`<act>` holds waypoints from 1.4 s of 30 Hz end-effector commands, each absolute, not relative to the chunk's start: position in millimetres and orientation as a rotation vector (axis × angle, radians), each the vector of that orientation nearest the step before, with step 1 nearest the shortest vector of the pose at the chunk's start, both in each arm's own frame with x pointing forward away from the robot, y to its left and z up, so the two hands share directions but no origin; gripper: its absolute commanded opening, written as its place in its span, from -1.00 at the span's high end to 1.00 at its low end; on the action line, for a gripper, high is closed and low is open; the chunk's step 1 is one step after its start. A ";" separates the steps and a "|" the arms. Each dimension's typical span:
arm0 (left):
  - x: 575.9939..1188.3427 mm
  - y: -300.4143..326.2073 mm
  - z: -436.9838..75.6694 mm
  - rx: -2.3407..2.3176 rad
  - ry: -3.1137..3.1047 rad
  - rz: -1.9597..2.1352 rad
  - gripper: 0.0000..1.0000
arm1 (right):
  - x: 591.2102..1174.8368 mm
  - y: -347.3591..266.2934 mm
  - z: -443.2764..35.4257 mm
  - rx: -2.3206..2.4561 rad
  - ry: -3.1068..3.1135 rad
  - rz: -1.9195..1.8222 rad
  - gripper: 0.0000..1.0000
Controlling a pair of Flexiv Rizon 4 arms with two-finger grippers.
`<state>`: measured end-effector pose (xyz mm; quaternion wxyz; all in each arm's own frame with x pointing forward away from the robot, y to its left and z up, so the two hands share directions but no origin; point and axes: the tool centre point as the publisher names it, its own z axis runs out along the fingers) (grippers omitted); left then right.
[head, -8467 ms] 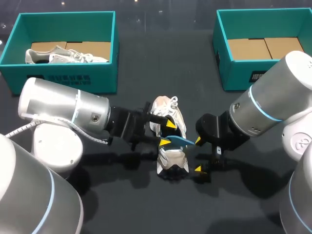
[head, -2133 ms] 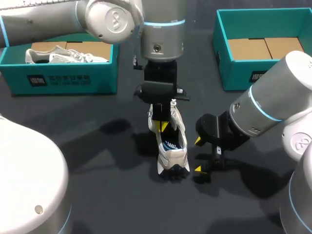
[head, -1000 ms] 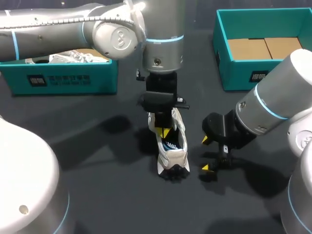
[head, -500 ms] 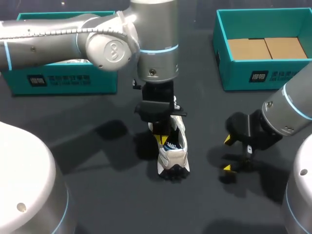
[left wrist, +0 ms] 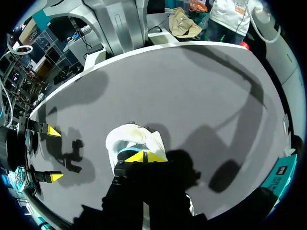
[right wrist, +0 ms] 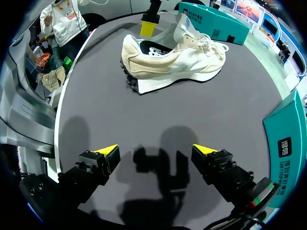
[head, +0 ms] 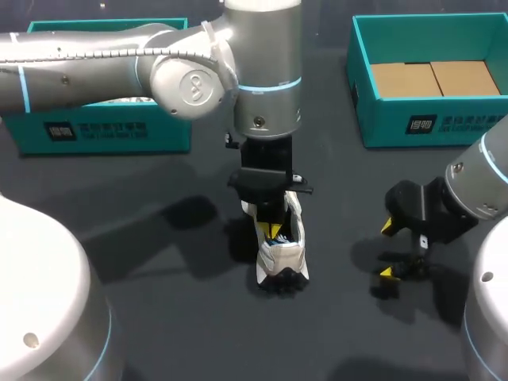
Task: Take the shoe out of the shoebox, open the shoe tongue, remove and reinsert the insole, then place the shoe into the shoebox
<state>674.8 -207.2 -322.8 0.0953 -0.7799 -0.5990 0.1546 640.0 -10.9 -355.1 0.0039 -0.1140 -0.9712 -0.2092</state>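
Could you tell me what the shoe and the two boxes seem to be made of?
The shoe: cream upper looks like matte suede or mesh; white lugged sole, probably rubber or foam. The left box and right box: matte teal walls, brown flaps in the right one, likely cardboard.

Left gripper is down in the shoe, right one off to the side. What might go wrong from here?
Nothing steadies the shoe: the right gripper hangs open, apart from it, so the left gripper, tips down in its opening, may tip or drag it. The insole may also bunch under the tips rather than lie flat.
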 end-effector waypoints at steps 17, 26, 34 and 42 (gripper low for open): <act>672.1 -212.7 -369.4 -2.222 -1.842 0.446 1.00 | 630.0 -25.2 -341.1 -0.359 -3.053 -0.642 -1.00; 674.5 -214.2 -357.5 -2.222 -1.862 0.458 1.00 | 630.0 -25.2 -341.1 -0.359 -3.053 -0.642 -1.00; 665.2 -220.3 -382.6 -2.191 -1.841 0.334 1.00 | 630.0 -25.2 -341.1 -0.359 -3.053 -0.642 -1.00; 662.4 -224.7 -425.9 -2.155 -1.853 0.334 1.00 | 630.0 -25.2 -341.1 -0.359 -3.053 -0.642 -1.00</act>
